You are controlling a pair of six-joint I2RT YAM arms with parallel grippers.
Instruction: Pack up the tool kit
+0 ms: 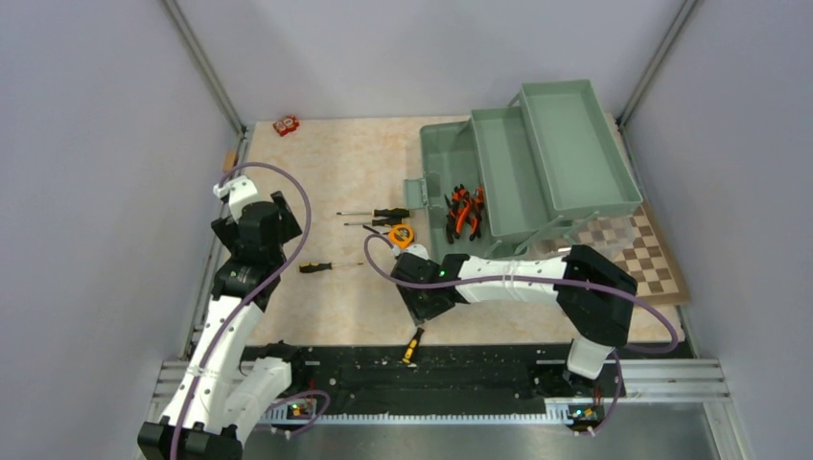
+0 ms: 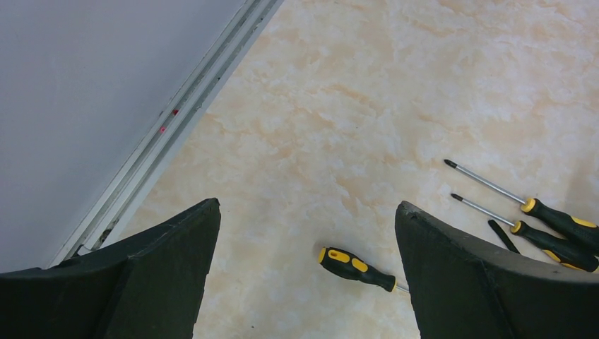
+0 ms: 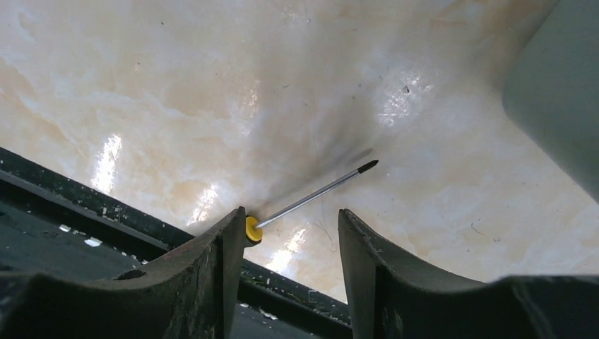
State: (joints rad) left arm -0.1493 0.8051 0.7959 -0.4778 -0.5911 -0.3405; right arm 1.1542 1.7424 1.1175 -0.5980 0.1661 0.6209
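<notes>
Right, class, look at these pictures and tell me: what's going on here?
Two robot arms are packing a tool kit. The green toolbox stands open at the far right with the pliers inside. The right gripper sits low over a screwdriver at the near edge of the table, jaws apart, with no grip visible. The left gripper hangs wide open above a second screwdriver. Two more screwdrivers and the tape measure lie unpacked.

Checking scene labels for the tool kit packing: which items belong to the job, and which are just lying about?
Job: green toolbox, pliers inside it, tape measure, paired screwdrivers, lone screwdriver, screwdriver by the rail.
Lying about: chessboard, small red item.
</notes>
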